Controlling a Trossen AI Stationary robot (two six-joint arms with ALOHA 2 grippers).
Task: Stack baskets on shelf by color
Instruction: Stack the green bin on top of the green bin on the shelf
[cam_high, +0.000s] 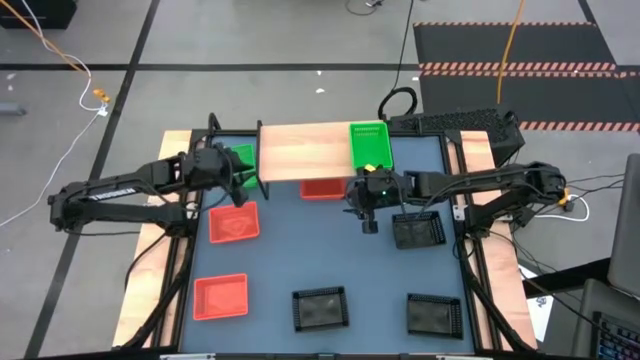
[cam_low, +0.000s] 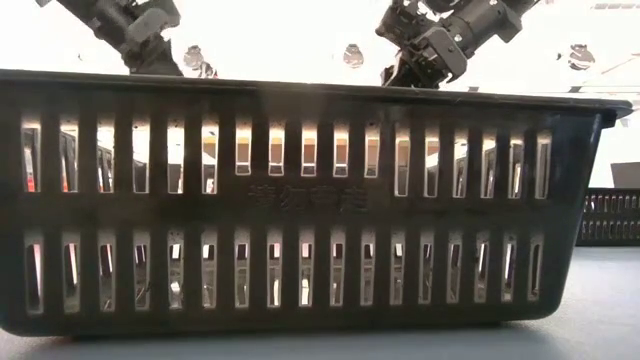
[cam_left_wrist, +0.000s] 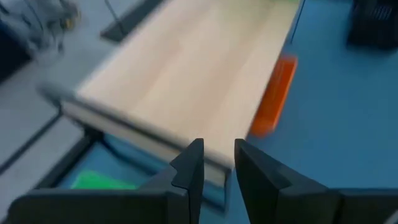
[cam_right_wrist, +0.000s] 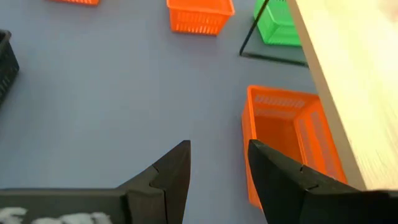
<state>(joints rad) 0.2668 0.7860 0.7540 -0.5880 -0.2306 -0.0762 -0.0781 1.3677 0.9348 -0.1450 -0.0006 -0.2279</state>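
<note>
The wooden shelf (cam_high: 305, 152) stands at the table's far edge. A green basket (cam_high: 370, 145) sits on its right end. A second green basket (cam_high: 240, 158) rests on the table by the shelf's left end. One red basket (cam_high: 320, 188) lies partly under the shelf's front edge, and two more (cam_high: 233, 222) (cam_high: 220, 296) lie at the left. My left gripper (cam_left_wrist: 219, 168) hovers beside the shelf's left end, open by a narrow gap with nothing in it. My right gripper (cam_right_wrist: 219, 168) hangs open over the table beside the red basket (cam_right_wrist: 286, 137) under the shelf.
Three black baskets rest on the table: one (cam_high: 417, 230) right of my right gripper, two (cam_high: 320, 308) (cam_high: 434, 314) near the front edge. The middle front one fills the low view (cam_low: 300, 200). Bare tabletop (cam_high: 320, 250) lies in the middle.
</note>
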